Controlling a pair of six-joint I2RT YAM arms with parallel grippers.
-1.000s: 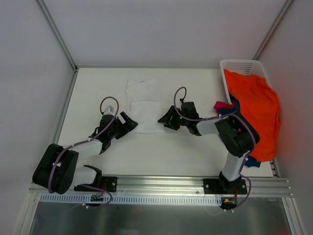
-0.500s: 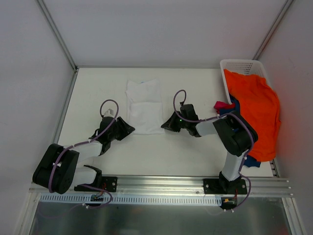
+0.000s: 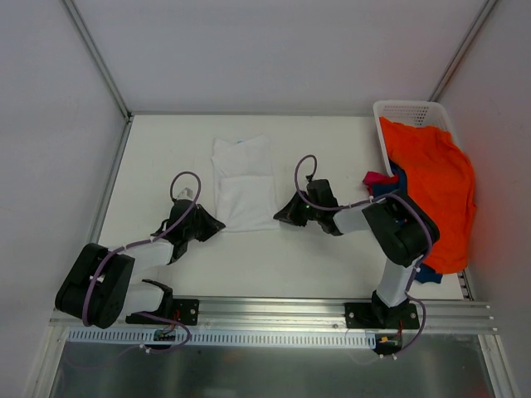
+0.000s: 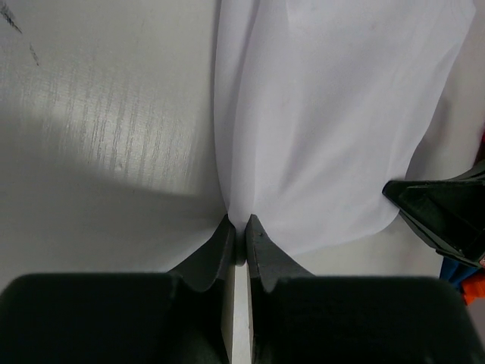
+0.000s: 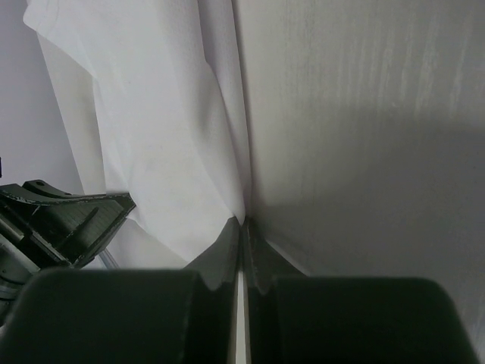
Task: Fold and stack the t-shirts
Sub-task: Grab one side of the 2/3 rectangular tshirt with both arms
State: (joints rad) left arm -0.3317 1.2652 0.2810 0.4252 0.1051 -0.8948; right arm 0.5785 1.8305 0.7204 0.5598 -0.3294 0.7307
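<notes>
While my left gripper (image 4: 238, 227) and right gripper (image 5: 242, 224) each pinch a corner of the white t-shirt (image 3: 245, 186) — lying flat, well left of the basket (image 3: 406, 110) — I reckon I'm mid-fold; next, lift both corners evenly.

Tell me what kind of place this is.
Most likely a robotics lab work cell, not a home: a white table boxed in by plain panels on metal framing, a left arm and right arm bolted to a rail, and a basket heaped with t-shirts.
</notes>
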